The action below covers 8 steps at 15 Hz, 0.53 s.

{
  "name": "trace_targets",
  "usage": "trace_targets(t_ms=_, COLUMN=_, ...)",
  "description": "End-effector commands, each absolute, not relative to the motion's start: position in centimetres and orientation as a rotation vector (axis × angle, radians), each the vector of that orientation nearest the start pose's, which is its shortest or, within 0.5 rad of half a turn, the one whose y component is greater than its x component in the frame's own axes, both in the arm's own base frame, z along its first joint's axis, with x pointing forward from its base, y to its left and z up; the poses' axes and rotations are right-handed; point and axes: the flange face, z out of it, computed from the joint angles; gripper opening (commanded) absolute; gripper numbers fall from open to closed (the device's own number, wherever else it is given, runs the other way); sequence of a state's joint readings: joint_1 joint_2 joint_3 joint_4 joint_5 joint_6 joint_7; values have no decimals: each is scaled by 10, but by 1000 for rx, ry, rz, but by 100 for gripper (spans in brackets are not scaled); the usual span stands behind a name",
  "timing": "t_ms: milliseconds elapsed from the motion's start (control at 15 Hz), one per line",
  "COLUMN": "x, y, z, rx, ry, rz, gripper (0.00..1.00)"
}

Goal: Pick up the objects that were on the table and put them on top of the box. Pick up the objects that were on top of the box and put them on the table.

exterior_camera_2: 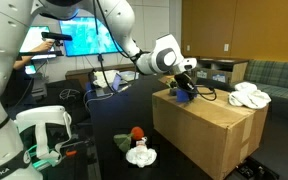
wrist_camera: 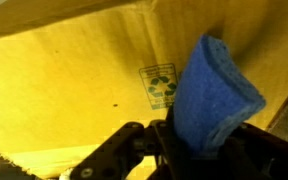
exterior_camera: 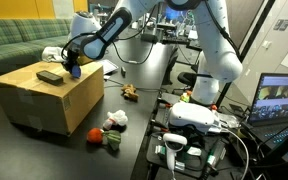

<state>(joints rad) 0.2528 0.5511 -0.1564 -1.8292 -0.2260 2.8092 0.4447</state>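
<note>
My gripper [exterior_camera: 72, 63] hovers just over the top of the brown cardboard box [exterior_camera: 39, 100], shut on a blue sponge [exterior_camera: 74, 71]. In the wrist view the blue sponge [wrist_camera: 214, 95] stands up between the black fingers of the gripper [wrist_camera: 209, 140], with the box top [wrist_camera: 74, 80] and its green recycling mark right below. A dark flat object [exterior_camera: 50, 75] lies on the box top beside the gripper. In the exterior view from the opposite side, the gripper [exterior_camera_2: 185, 86] and the sponge [exterior_camera_2: 184, 96] sit at the box's [exterior_camera_2: 209, 135] far corner.
Soft toys lie on the dark table [exterior_camera: 134, 125] by the box: a red, white and green cluster [exterior_camera: 108, 128] and a small brown one [exterior_camera: 130, 92]. A white robot base and equipment stand [exterior_camera: 189, 125] border the table. A white cloth lies on top of the box.
</note>
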Motion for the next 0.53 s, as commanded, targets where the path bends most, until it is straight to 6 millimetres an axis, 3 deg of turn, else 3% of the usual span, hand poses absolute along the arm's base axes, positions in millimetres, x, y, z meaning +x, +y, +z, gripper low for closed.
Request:
trace_targets(t_ms=0, x=692, y=80, z=283, rx=-3119, ry=161, rz=-754, gripper=3)
trace_targets(t_ms=67, x=693, y=78, z=283, rx=-3117, ry=169, rz=-755, gripper=36)
trace_targets(t_ms=200, x=694, y=77, z=287, rx=-3106, ry=183, rz=-770, gripper=44)
trace_targets(t_ms=467, x=699, y=74, z=300, rx=-3089, ry=194, rz=-824, gripper=75)
